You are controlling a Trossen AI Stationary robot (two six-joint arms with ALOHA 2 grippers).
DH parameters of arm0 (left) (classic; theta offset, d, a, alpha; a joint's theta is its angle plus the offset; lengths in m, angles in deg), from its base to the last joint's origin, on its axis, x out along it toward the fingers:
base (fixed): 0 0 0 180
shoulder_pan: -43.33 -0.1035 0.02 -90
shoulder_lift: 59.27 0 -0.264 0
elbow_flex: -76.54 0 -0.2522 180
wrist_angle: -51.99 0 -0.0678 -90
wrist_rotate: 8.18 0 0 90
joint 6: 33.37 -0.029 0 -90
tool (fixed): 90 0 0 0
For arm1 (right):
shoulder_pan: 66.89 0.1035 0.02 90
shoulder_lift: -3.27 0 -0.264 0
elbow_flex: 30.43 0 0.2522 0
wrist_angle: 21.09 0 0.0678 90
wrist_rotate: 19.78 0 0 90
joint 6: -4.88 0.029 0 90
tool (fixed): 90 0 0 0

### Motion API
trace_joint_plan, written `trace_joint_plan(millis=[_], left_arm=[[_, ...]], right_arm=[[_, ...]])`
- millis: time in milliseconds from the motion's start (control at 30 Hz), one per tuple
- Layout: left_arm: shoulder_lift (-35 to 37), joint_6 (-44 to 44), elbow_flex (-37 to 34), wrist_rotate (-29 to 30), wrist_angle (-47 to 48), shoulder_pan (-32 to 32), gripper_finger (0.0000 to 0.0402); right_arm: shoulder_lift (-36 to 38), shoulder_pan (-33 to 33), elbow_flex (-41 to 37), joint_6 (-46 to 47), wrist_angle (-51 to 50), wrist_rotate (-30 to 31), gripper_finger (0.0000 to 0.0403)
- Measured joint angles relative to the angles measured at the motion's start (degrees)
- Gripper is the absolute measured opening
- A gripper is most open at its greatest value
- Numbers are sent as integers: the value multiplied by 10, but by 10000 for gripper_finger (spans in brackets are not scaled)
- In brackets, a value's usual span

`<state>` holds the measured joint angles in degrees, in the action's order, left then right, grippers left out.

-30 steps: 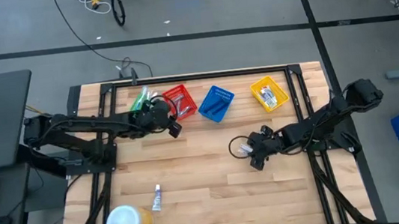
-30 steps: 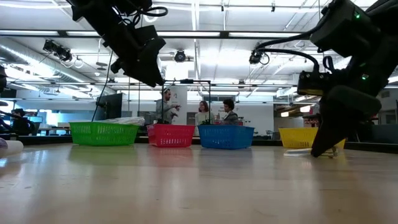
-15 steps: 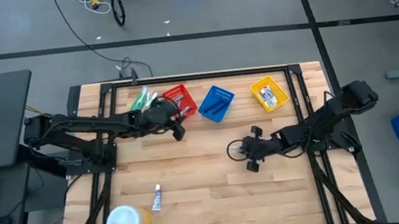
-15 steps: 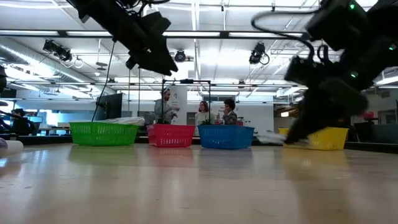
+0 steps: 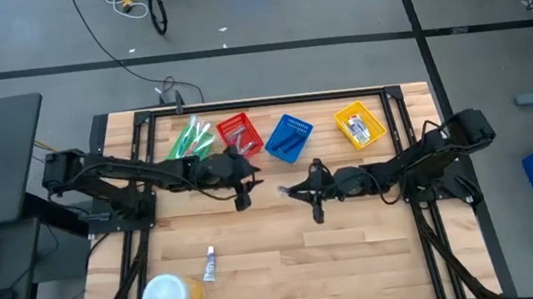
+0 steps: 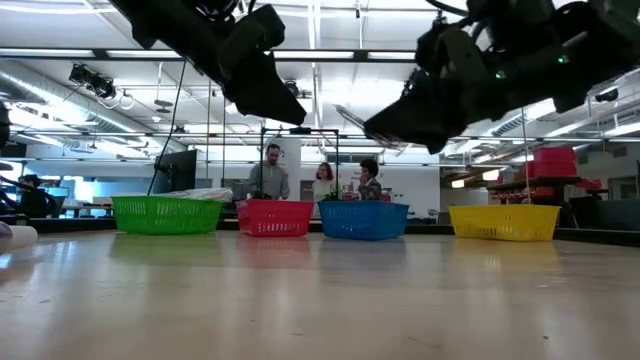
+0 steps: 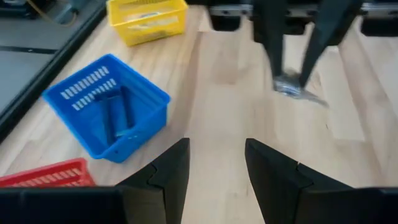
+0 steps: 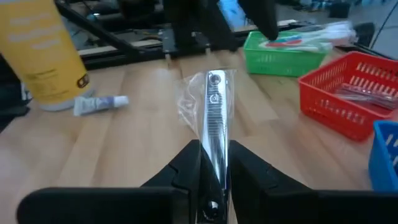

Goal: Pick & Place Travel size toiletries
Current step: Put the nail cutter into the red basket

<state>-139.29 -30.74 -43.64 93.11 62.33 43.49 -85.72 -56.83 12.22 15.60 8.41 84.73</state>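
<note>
Two grippers above table middle. Right gripper [image 8: 210, 163] clamped on wrapped metal nail clipper [image 8: 214, 118], lifted off wood. Left gripper [image 7: 216, 163] fingers apart, empty, near blue basket [image 7: 144, 99]. White tube [image 5: 209, 265] beside yellow jar [image 5: 170, 296].

We see four baskets in a row along the far edge: green basket [image 5: 188, 137], red basket [image 5: 240, 135], blue basket [image 5: 288, 138] and yellow basket [image 5: 359, 125], with narrow gaps between them. In front of that row, both arms fill the middle band; the left gripper [image 5: 242, 184] and right gripper [image 5: 304, 193] hang near each other, leaving a narrow passage between them. The near half of the table [image 5: 291, 273] lies open, except its left corner, where a yellow jar [image 5: 172, 297] and a small tube [image 5: 209, 264] sit near each other.
</note>
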Motion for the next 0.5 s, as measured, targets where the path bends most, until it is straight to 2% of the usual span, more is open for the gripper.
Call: trace_joint_plan(millis=[267, 500], left_arm=[[-37, -50, 2, -5, -38, 28, 165], [-37, -62, 0, -5, -31, 35, 165]], right_arm=[[-53, -27, 56, -11, -9, -35, 69], [-59, -45, 62, -5, -6, -57, 69]])
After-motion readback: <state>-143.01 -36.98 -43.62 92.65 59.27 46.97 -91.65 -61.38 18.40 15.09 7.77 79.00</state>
